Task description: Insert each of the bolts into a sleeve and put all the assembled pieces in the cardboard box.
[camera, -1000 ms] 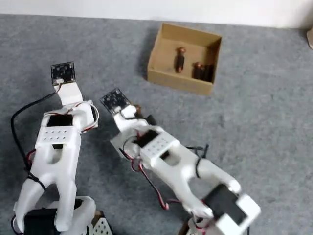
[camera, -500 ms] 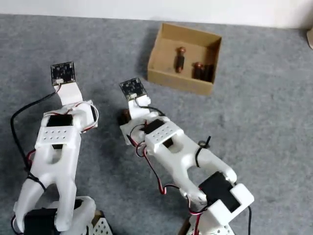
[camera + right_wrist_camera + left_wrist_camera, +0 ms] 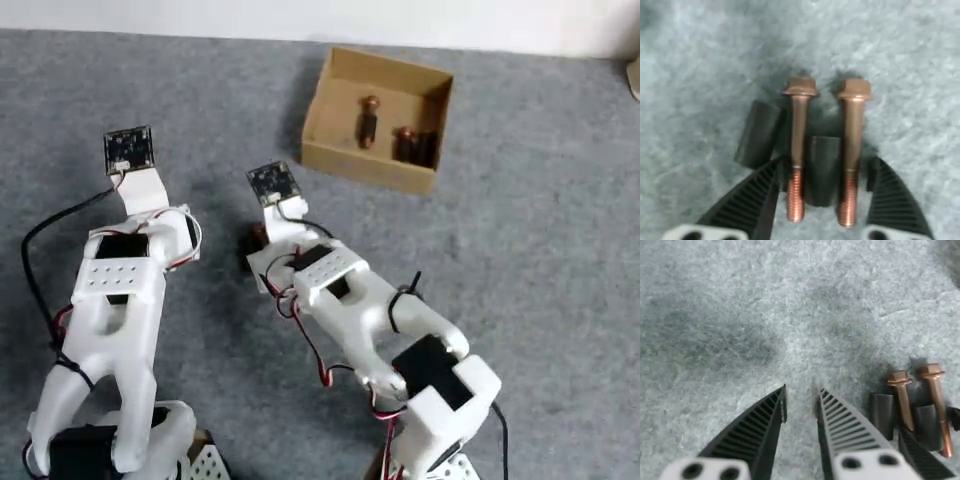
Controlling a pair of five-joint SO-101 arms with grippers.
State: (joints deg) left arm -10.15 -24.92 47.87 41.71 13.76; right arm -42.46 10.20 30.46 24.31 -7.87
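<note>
The right gripper (image 3: 826,165) was part open and closing, low over the grey, felt-like tabletop (image 3: 690,60). Its two black ribbed fingers (image 3: 752,200) straddled a cluster of loose parts and were clamped on none of them. Between the fingers lay two copper-coloured bolts, parallel, their hexagonal heads pointing away from the gripper: the first bolt (image 3: 798,130) and the second bolt (image 3: 853,130). The middle sleeve (image 3: 822,167), black and short, lay between their shanks, just beside both. The tilted sleeve (image 3: 758,134) lay on the outer side of the first bolt, slanted against the line of the bolts. One fingertip sat right at the threaded end of the first bolt, and whether it touched could not be told. The other fingertip was just outside the second bolt's threads. Neither bolt sat inside a sleeve.

The left gripper (image 3: 801,392) was only slightly apart, with a narrow gap between its fingertips, and held nothing. It hung over bare tabletop near the same cluster of parts.

In the high view the cardboard box (image 3: 370,168) stood toward the far side of the tabletop, well apart from the loose parts. In it lay three assembled pieces, one (image 3: 368,120) near the middle and two side by side by a corner.
</note>
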